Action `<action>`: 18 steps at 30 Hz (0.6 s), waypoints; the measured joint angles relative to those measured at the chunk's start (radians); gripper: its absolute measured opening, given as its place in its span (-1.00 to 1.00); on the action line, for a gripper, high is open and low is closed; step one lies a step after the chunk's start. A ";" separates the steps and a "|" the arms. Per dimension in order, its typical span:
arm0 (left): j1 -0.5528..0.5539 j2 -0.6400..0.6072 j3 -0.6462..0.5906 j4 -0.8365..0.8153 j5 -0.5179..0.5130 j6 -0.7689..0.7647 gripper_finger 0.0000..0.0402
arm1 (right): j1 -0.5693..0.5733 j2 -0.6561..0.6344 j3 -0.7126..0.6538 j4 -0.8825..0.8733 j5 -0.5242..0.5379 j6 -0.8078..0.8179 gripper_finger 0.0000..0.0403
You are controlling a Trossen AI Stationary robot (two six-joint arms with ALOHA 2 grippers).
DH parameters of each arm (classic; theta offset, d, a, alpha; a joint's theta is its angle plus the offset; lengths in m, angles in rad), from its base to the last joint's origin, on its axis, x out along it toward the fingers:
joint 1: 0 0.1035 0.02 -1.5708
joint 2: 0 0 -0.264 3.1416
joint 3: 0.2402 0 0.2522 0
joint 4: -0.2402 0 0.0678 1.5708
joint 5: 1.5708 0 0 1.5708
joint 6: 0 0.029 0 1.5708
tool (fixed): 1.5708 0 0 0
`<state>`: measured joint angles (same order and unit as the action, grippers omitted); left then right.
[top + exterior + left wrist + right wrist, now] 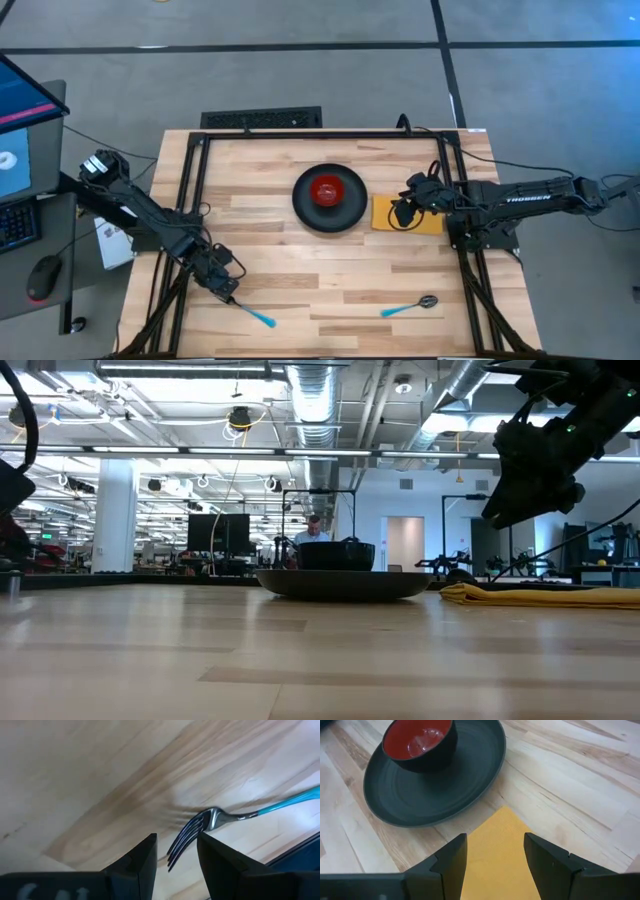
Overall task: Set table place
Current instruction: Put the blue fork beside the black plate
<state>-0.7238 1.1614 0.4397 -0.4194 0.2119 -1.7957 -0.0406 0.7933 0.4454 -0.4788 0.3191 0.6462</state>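
While the left claw [228,292] hovers low over the bench [260,240] with its jaws parted around the fork [200,827] tines, gripping nothing, the spoon [410,306] lies near the front edge. Mid-bench, the red bowl [327,190] sits on the black plate [305,212]. Just beside it, the right claw [402,212] hangs spread above the yellow napkin [500,850].

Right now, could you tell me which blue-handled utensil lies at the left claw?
The fork: its tines sit between the left claw's open fingers; the spoon lies alone.
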 joint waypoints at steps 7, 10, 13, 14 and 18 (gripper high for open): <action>0.000 0.000 0.000 0.001 0.000 0.004 -0.36 | 0.000 0.000 0.000 0.000 0.000 0.000 0.10; 0.000 0.000 0.000 0.000 0.020 0.003 -0.36 | 0.000 0.000 0.000 0.000 0.000 0.000 0.10; 0.000 0.000 0.000 0.000 0.018 0.003 -0.36 | 0.000 0.000 0.000 0.000 0.000 0.000 0.10; 0.000 0.000 0.000 0.000 0.014 0.003 -0.36 | 0.000 0.000 0.000 0.000 0.000 0.000 0.10; 0.000 0.000 0.000 0.000 0.011 0.006 -0.36 | 0.000 0.000 0.000 0.000 0.000 0.000 0.10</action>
<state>-0.7238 1.1610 0.4397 -0.4194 0.2226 -1.7894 -0.0402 0.7933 0.4454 -0.4789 0.3191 0.6458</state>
